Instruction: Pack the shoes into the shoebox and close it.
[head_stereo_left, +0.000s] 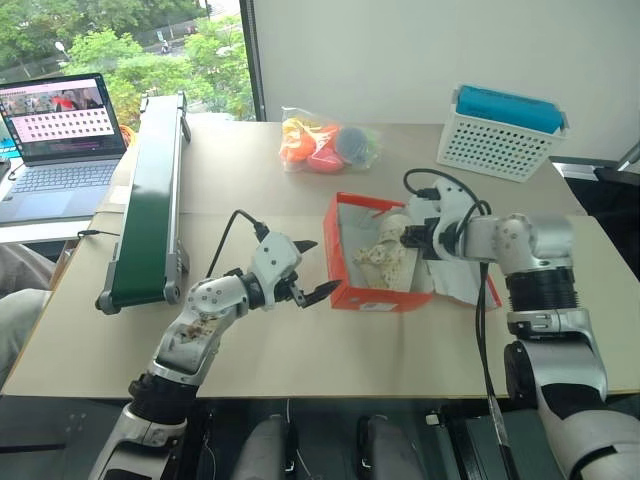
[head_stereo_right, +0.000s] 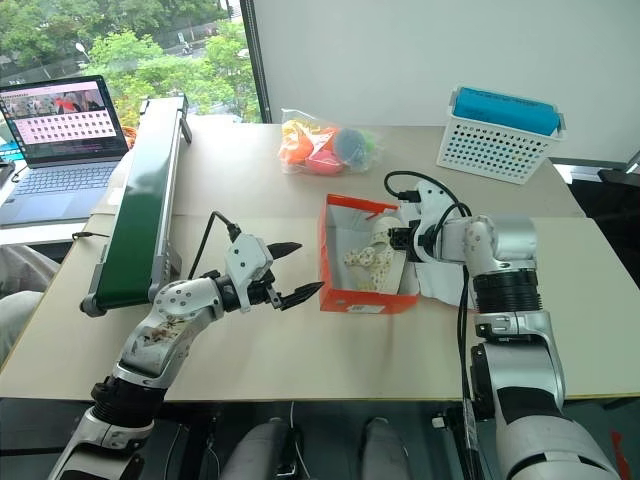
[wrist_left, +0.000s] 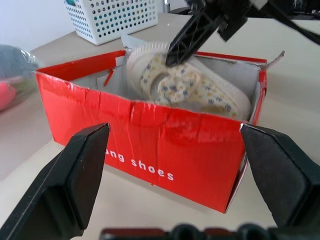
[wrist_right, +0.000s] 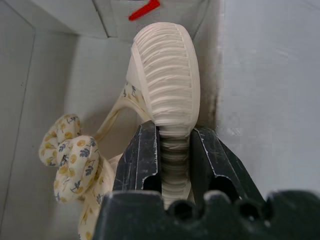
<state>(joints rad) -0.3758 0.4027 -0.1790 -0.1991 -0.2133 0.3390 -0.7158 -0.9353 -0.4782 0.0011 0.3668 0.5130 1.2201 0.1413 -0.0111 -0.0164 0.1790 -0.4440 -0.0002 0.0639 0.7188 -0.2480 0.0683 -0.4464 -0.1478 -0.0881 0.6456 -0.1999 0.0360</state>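
Right gripper (wrist_right: 175, 150) clamps a shoe (wrist_right: 167, 95) inside the shoebox (head_stereo_left: 375, 295); left gripper (head_stereo_left: 312, 268) gapes wide, empty.

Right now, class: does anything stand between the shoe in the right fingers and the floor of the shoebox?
No. The right gripper is shut on a shoe, sole edge between its fingers, already inside the shoebox. The shoe's flowered bow is in the box beside the sole; the white wall is close.

A beige surface (head_stereo_left: 300, 340) stands before a white wall (head_stereo_left: 420, 50); a window (head_stereo_left: 120, 40) shows green trees.
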